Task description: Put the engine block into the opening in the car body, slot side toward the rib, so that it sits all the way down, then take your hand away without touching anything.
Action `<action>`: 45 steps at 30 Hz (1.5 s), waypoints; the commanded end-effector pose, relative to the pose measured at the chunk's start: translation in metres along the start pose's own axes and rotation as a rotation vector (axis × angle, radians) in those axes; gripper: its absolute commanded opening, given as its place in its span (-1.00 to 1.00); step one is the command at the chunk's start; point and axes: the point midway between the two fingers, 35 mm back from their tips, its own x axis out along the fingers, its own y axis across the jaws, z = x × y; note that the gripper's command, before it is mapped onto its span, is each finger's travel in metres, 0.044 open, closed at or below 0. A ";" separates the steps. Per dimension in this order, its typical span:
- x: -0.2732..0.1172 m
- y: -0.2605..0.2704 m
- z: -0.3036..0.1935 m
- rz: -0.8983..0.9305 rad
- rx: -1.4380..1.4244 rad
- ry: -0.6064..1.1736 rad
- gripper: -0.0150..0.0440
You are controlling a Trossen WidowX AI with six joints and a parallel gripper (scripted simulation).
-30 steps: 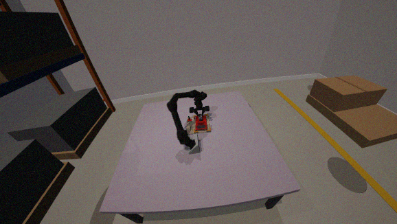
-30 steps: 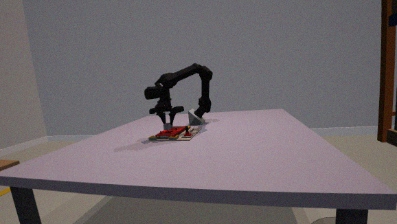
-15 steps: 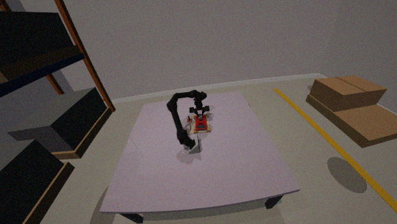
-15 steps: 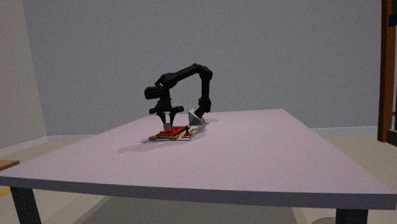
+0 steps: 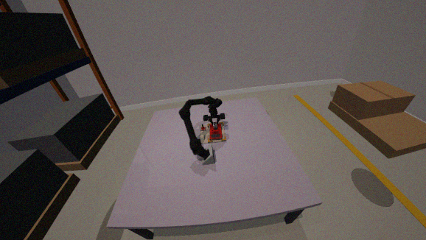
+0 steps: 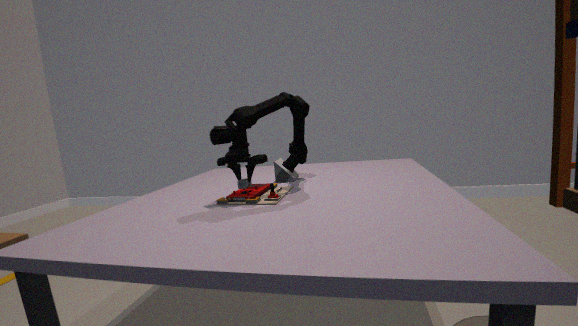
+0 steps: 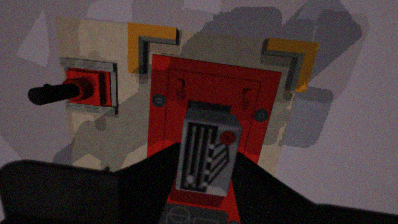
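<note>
The red car body point(image 5: 216, 132) point(image 6: 252, 191) point(image 7: 167, 80) lies flat on the beige board. My gripper point(image 6: 244, 180) point(image 7: 206, 153) points down and is shut on the engine block point(image 6: 244, 184) point(image 7: 210, 155), one finger on each side. The block is grey, with dark grooves and a red dot on its upward face in the wrist view. It is over the car body's opening, and a dark strip of the opening point(image 7: 209, 107) shows just beyond it. The fingers and block hide the rest of the opening, the rib and how deep the block sits.
A red piece with a black upright handle point(image 5: 203, 128) point(image 6: 273, 193) point(image 7: 90, 87) stands in a grey-edged holder left of the car body in the wrist view. Yellow corner brackets point(image 7: 135, 47) point(image 7: 309, 65) stand at the car body's corners. The arm's base point(image 5: 209, 158) point(image 6: 284, 172) is on the table.
</note>
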 end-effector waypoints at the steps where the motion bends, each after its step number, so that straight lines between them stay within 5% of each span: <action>1: -0.001 -0.001 0.000 -0.006 -0.003 -0.001 0.05; 45: 0.004 -0.001 0.000 -0.006 0.000 -0.001 0.05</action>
